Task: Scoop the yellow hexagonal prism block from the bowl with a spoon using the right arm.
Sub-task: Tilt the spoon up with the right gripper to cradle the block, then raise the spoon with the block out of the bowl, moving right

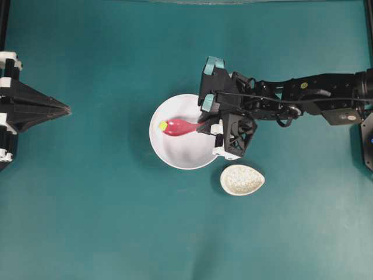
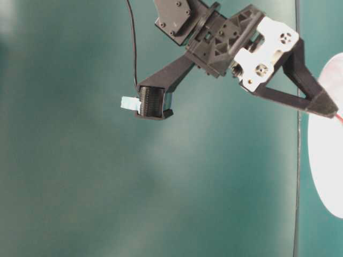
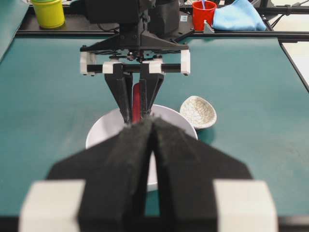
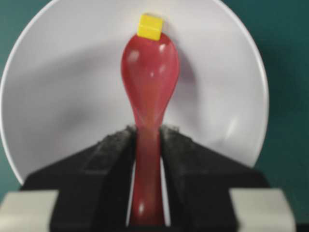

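Note:
The white bowl sits mid-table, and in the right wrist view it fills the frame as the bowl. My right gripper is shut on the handle of the pink-red spoon, whose scoop lies inside the bowl. The tiny yellow hexagonal prism block touches the tip of the scoop, at the spoon's far end. From overhead the block sits at the left tip of the spoon, with the right gripper over the bowl's right rim. My left gripper is shut and empty at the far left.
A small speckled oval rest lies just right of and below the bowl. In the left wrist view a yellow cup, a red cup and a blue cloth stand beyond the table's far edge.

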Controlling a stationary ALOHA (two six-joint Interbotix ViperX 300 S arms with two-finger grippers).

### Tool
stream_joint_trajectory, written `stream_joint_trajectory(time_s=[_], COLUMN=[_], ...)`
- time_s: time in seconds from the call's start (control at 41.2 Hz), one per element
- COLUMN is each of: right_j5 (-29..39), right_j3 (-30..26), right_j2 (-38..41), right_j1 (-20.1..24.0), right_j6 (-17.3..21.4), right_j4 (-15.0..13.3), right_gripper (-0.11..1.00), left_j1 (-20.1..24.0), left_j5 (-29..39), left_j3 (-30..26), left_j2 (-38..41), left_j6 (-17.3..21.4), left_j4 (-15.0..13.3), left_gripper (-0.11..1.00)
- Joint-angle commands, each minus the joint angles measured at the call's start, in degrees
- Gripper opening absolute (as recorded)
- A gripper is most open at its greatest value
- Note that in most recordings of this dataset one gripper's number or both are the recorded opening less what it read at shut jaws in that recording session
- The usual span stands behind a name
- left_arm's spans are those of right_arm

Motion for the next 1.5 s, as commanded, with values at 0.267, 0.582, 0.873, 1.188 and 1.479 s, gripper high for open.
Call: stream_joint_trajectory(time_s=[0.267, 0.582, 0.873, 1.188, 1.479], right_j5=[-2.3, -4.7, -4.4, -5.4, -13.3], right_j3=[-0.7, -0.7, -0.2, 5.8, 13.9], right_j2=[-0.4, -0.8, -5.5, -18.3, -31.2], right_j1=[0.9, 0.9, 0.9, 0.9, 0.9], right_j6=[-0.1, -0.1, -0.6, -1.1, -1.2], right_j4=[0.5, 0.5, 0.3, -1.0, -2.4], right_gripper=[0.24, 0.24, 0.25, 0.24, 0.25], left_j1=[0.1, 0.1, 0.1, 0.1, 0.1], left_j5=[-0.3, -0.3, -0.3, -0.3, -0.3], left_j3=[-1.7, -1.7, -1.8, -1.8, -1.8], left_j2=[0.3, 0.3, 0.3, 0.2, -0.3], left_j6=[0.1, 0.1, 0.0, 0.0, 0.0], left_j4=[0.2, 0.2, 0.2, 0.2, 0.2], left_gripper=[0.0, 0.0, 0.0, 0.0, 0.0])
